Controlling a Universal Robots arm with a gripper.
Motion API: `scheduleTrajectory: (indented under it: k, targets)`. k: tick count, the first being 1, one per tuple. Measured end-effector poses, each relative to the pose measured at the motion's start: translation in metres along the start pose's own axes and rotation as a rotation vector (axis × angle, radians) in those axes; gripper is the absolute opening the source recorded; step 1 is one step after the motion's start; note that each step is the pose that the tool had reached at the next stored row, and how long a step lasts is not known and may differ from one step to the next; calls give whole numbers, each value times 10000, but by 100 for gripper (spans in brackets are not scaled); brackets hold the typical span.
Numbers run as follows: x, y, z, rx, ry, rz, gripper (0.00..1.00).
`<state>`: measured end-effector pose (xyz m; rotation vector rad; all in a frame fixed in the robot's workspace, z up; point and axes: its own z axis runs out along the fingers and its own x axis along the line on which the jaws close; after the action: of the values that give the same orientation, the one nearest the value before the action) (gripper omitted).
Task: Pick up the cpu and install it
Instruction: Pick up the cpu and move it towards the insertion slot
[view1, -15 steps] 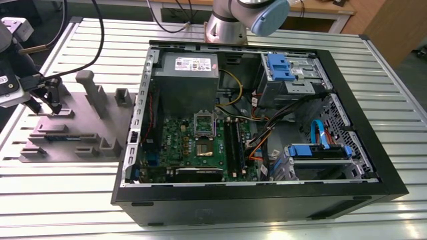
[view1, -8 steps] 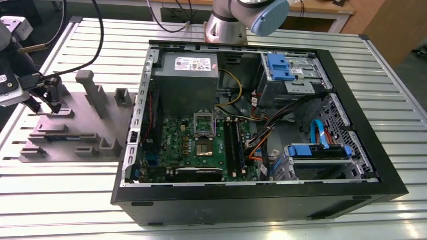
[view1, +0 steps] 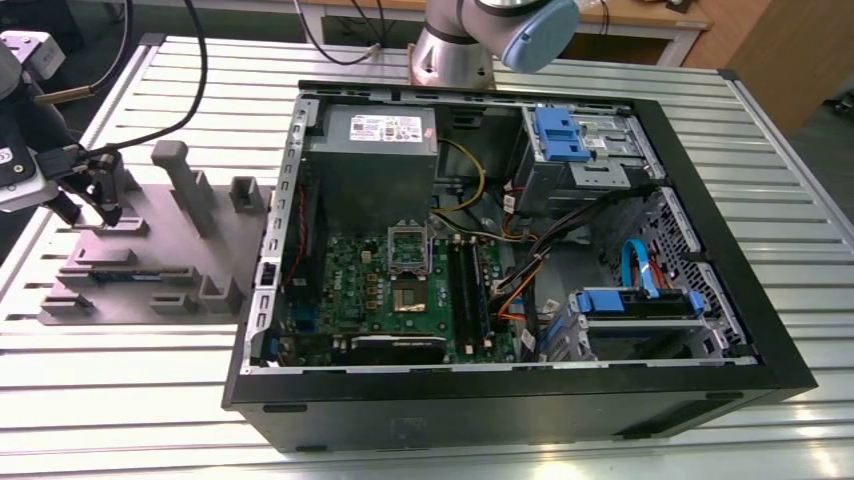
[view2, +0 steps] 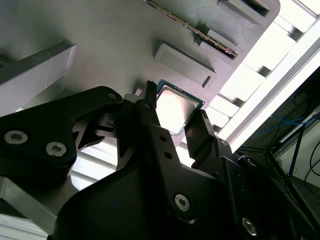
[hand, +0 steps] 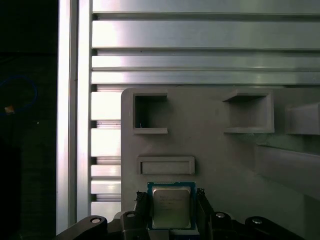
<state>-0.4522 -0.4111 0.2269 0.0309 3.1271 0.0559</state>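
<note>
Two black fingers (hand: 141, 202) of the gripper (hand: 171, 200) stand against opposite edges of the cpu (hand: 171, 207). The gap between them is narrow, just the width of the chip, so the gripper is closed on it. In both wrist views the cpu's silver top faces the camera with its thin dark rim showing. Whether it sits on the surface below or hangs just clear of it cannot be told.

Under the chip lies a grey fixture plate (hand: 215, 165), with a low rectangular ridge (hand: 166, 165) just beside the cpu and two square pockets (hand: 150, 112) further off. In the second wrist view the cpu (view2: 175, 106) shows between the fingers, beside a similar ridge (view2: 182, 65).

In the exterior view the gripper (view1: 87, 210) hangs over the fixture plate (view1: 167, 270) at the exterior view's left, on a table of aluminium slats (view1: 134, 400). To the exterior view's right, well apart from the gripper, lies an open computer case (view1: 754, 350) holding a green motherboard (view1: 354, 280), a large grey box (view1: 374, 175) and blue drive brackets (view1: 561, 135). Behind the case stands the arm's base (view1: 454, 55).
</note>
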Motion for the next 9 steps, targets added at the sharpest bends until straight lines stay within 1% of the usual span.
scheduleTrajectory:
  k: [5, 7, 9]
  targets:
    - [0, 0, -3, 0, 1, 0, 47]
    - [0, 0, -21, 2, 4, 0, 47]
    - [-1, 2, -56, 1, 1, 1, 47]
